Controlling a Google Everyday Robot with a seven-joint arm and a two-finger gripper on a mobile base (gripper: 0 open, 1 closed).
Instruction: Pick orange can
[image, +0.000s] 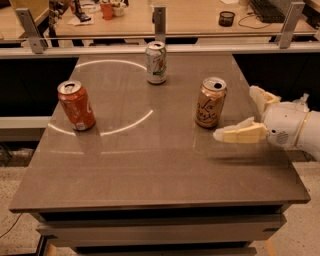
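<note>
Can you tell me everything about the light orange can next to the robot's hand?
The orange can is pale coppery orange, with dark curly writing on its side and a shiny silver top. It looks like metal. It stands upright on the right part of the brown table, and only the table touches it. The gripper is just to its right, open and low over the table, close to the can but not touching it.

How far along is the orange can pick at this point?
Done: nothing lifted so far; the orange can stands upright on the table. In hand: the open end effector hovers just right of the can, not touching it. Left: move around the can, shut on it and lift.
</note>
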